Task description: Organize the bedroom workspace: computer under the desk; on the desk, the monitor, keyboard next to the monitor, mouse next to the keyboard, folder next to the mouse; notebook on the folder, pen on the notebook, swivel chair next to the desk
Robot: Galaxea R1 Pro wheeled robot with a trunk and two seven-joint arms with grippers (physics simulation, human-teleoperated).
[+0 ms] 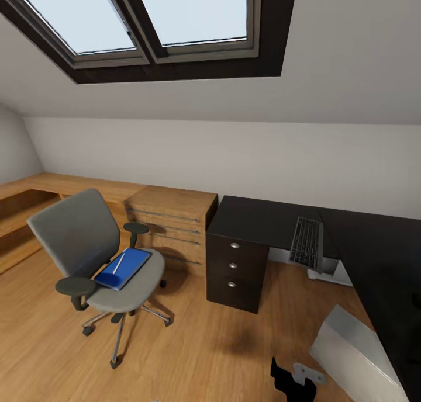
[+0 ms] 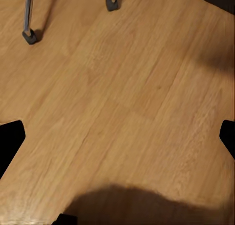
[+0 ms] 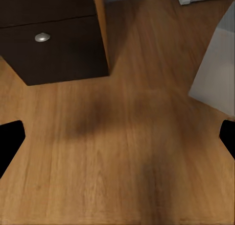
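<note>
**Attic bedroom: folder on the chair, keyboard on the desk**

The head view takes in a pale-walled room with a sloped ceiling, dark-framed skylights [image 1: 158, 16] and a light wood plank floor [image 1: 199, 355]. The swivel chair [image 1: 88, 244] stands on the floor, well apart from the desk, its grey padded seat and back matte, its armrests black, its chrome legs ending in dark castors. On the seat lies the flat bright blue folder [image 1: 126, 267], with a thin white pen [image 1: 118, 263] lying on top of it. Behind the chair runs low wooden shelving [image 1: 169, 221].

The desk [image 1: 257, 221] has a glossy black top and a black three-drawer unit [image 1: 234, 270] with round silver knobs. The slim keyboard [image 1: 307, 241] with dark keys lies on the desktop near the inner corner. The boxy light grey computer [image 1: 356, 355] stands on the floor at the desk's edge.

Both wrist cameras look down at the floor. The left gripper [image 2: 117, 141] has its dark fingers spread wide over bare planks, two chair castors [image 2: 29, 36] beyond. The right gripper [image 3: 117, 141] is likewise spread, pointing down near the drawer unit and the grey case.
</note>
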